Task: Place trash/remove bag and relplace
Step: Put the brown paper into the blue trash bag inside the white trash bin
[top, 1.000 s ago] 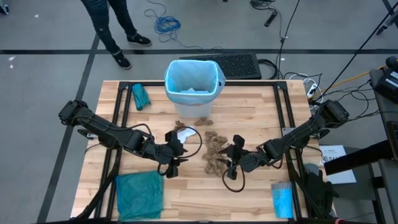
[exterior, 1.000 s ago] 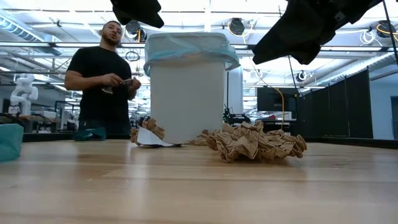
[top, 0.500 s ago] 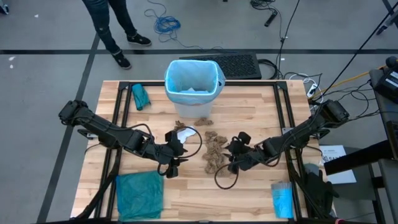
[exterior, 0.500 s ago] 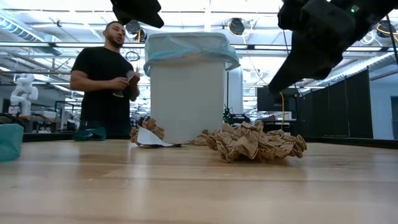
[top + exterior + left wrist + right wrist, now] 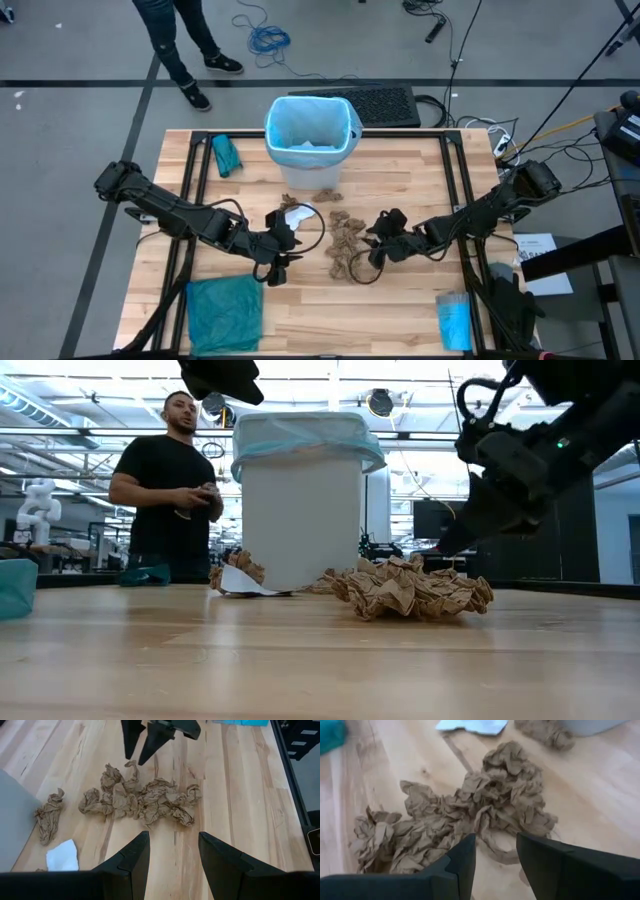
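Right hand (image 5: 375, 243), fingers parted and empty, low over the crumpled paper trash (image 5: 345, 243) at mid-counter (image 5: 400, 310). Left hand (image 5: 282, 240), also open and empty, hangs just beside the pile. Bag (image 5: 311, 123) lines the bin (image 5: 300, 520) behind the trash

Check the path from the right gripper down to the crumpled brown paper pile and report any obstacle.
Nothing visible blocks it. The right gripper, jaws open, hangs just beside the crumpled brown paper pile, with only bare table around. The left gripper waits open on the pile's far side.
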### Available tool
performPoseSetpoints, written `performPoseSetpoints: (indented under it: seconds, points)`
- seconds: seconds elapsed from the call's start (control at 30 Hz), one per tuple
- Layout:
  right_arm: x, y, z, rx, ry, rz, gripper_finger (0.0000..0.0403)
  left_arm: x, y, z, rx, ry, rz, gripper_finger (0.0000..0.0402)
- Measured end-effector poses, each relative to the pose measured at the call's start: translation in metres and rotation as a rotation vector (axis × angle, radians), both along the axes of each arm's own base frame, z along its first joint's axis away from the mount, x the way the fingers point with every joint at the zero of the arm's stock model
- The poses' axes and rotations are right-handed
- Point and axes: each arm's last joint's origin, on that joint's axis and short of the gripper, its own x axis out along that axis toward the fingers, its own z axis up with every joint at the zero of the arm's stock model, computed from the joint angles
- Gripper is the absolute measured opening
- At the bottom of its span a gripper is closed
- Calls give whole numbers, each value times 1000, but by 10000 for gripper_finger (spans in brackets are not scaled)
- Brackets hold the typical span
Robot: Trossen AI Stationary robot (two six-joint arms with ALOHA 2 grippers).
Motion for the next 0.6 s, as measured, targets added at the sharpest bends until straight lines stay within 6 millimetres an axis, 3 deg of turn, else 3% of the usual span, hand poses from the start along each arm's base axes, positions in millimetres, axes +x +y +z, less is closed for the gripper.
performPoseSetpoints:
  seconds: [0.6]
  points:
    - [-3, -3, -6, 37, 13, 14, 134, 0, 1, 0, 21, -7, 16, 164]
